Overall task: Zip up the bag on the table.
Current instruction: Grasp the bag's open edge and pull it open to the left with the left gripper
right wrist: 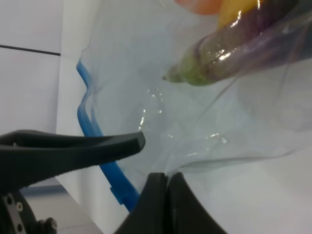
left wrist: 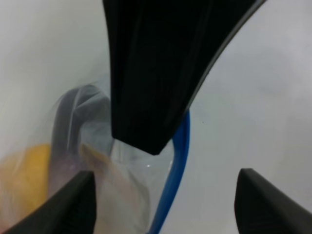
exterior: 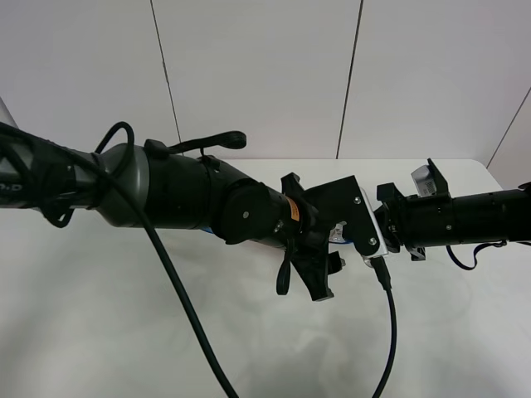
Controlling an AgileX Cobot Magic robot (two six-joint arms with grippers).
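The bag (right wrist: pixel 195 122) is clear crinkly plastic lying on the white table (exterior: pixel 99 332), with a blue zip strip (right wrist: pixel 92 122) along one edge. A purple eggplant (right wrist: pixel 243 48), a yellow pear (right wrist: pixel 239 9) and an orange (right wrist: pixel 204 4) show through it. My right gripper (right wrist: pixel 168 178) is shut, pinching the film near the strip's end. My left gripper (left wrist: pixel 165 173) stands open just behind it, a finger on each side of the blue strip (left wrist: pixel 178 161). From above, the two arms meet mid-table and cover nearly all of the bag; the left gripper (exterior: pixel 303 282) points down.
A black cable (exterior: pixel 182 307) hangs from the left arm across the near table, and another cable (exterior: pixel 390 332) drops from the left wrist. Bare white tabletop lies all around. Grey wall panels stand behind the far edge.
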